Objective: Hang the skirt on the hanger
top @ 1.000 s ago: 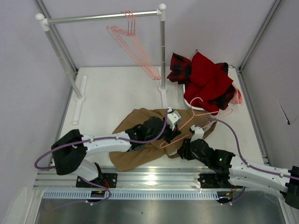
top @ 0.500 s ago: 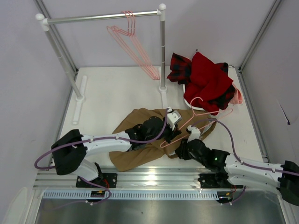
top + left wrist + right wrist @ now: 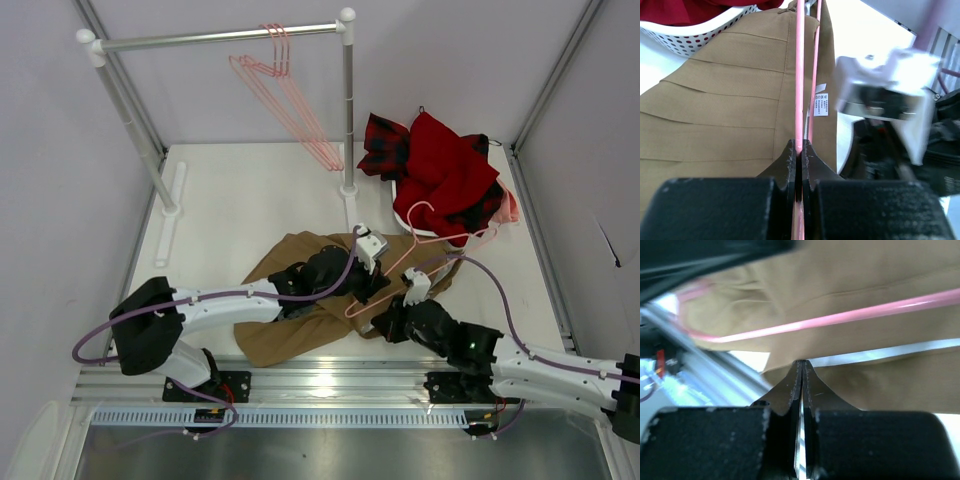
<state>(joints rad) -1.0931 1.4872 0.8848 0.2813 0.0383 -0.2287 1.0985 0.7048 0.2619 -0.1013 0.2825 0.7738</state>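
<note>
**Hanger pinched, skirt edge nipped**

Left pincer (image 3: 799, 145) is clenched on one pink wire of the hanger (image 3: 799, 75), which runs straight ahead from its tips. The skirt (image 3: 715, 115) spreads in tan pleats beneath that wire and off to one side of the fingers. Gripping the wire this way likely steadies the frame so cloth can be fed onto it.

Right pincer (image 3: 801, 364) has its jaws pressed together right at the skirt's edge, with a hanger wire crossing just beyond the tips. Whether a fold is truly caught between them cannot be told. It probably means to draw the edge over that wire. The skirt is not yet hung; the hanger is held up over it.
</note>
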